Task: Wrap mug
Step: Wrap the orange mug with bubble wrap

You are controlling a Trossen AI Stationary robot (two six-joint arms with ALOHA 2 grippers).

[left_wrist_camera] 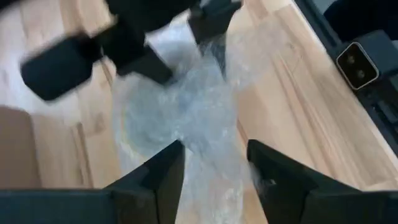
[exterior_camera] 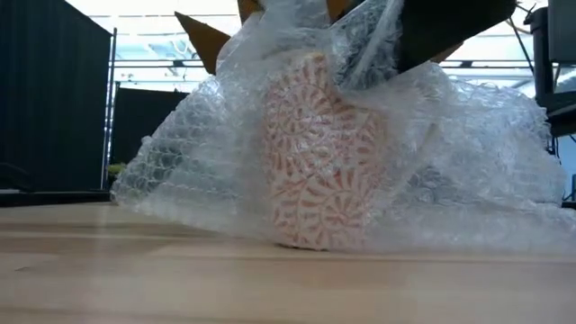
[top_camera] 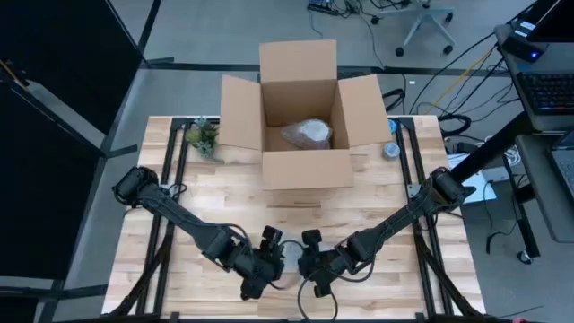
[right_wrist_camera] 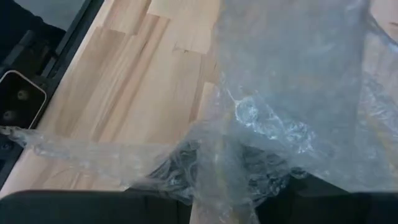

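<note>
Mug [exterior_camera: 319, 153], red-and-white patterned, stands on the desk [exterior_camera: 180, 279] under bubble wrap [exterior_camera: 468, 153], between both tools. Left tool [left_wrist_camera: 214, 168] spread wide over the wrap. Right tool [top_camera: 309, 260] pinches the wrap. No legible writing.

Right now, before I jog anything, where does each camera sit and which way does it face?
High view: overhead, looking straight down; both arms meet near the table's front edge, cardboard box behind.
Low view: at tabletop height, looking level at the patterned mug under bubble wrap; a dark arm part enters above.
Left wrist view: past the open left end effector onto the wrap, the other arm beyond.
Right wrist view: pressed against wrap; the right end effector is mostly veiled.
All four views share the bubble wrap.
</note>
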